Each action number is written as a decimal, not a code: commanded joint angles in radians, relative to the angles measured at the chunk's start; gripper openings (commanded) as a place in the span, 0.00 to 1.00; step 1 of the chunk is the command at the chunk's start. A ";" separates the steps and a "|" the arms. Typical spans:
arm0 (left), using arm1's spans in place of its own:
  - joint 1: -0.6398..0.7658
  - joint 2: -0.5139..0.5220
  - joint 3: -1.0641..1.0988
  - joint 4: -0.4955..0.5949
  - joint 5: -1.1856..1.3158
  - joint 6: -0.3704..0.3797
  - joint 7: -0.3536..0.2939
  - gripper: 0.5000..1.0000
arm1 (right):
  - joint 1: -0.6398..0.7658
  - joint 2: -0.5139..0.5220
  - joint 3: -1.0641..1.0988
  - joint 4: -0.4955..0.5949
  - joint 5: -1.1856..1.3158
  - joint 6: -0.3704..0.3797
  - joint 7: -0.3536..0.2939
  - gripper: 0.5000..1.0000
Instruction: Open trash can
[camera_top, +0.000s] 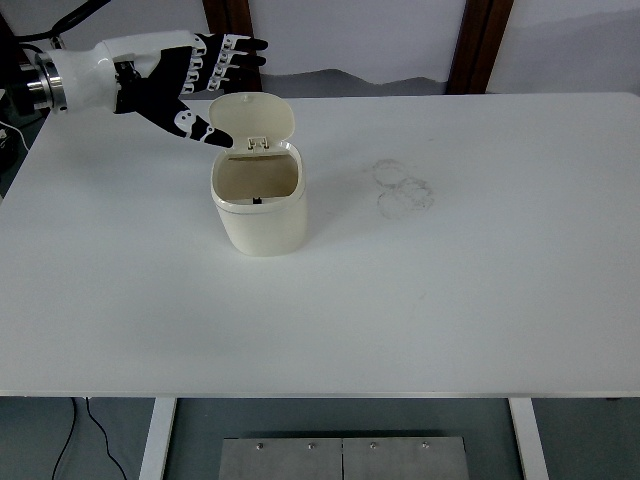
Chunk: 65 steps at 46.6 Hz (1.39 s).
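Looking down at our white table (480, 300), we've got the bin (260, 205) sitting a bit left of centre toward the far half, upright, cream-coloured with rounded corners. Its lid (250, 120) is flipped up and leaning back on the hinge at the far rim, so we can see straight into it. The inside looks tan and has a small dark bit near the front wall, but we honestly can't tell what that is from this angle.

Our left hand (190, 85) comes in from the upper left, white forearm with black fingers and white knuckle plates. The fingers are stretched out flat and spread, holding nothing, pointing right along the far edge of the table. The thumb (200, 130) sticks down toward the lid and its tip sits right at the lid's left edge; touching or just shy of it, hard to call.

To the right of the bin there are a couple of faint grey ring smudges (402, 188) on the tabletop. Otherwise the surface is plain white.

Behind the table we see a pale wall and two dark wood posts (480, 45). Below the near edge there are the white table legs (158, 440), a black cable (85, 440) trailing on the grey floor, and a metal plate (342, 458).
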 joint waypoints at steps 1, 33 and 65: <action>0.000 0.009 0.000 0.018 -0.033 0.001 0.000 1.00 | 0.000 0.000 0.000 0.000 -0.001 -0.001 0.000 0.99; 0.058 0.024 -0.006 0.304 -0.414 0.001 -0.074 1.00 | 0.000 0.000 0.000 0.000 0.001 0.000 0.000 0.99; 0.193 0.015 -0.050 0.500 -0.771 0.001 -0.077 1.00 | 0.000 0.000 0.000 0.000 0.001 0.000 0.000 0.99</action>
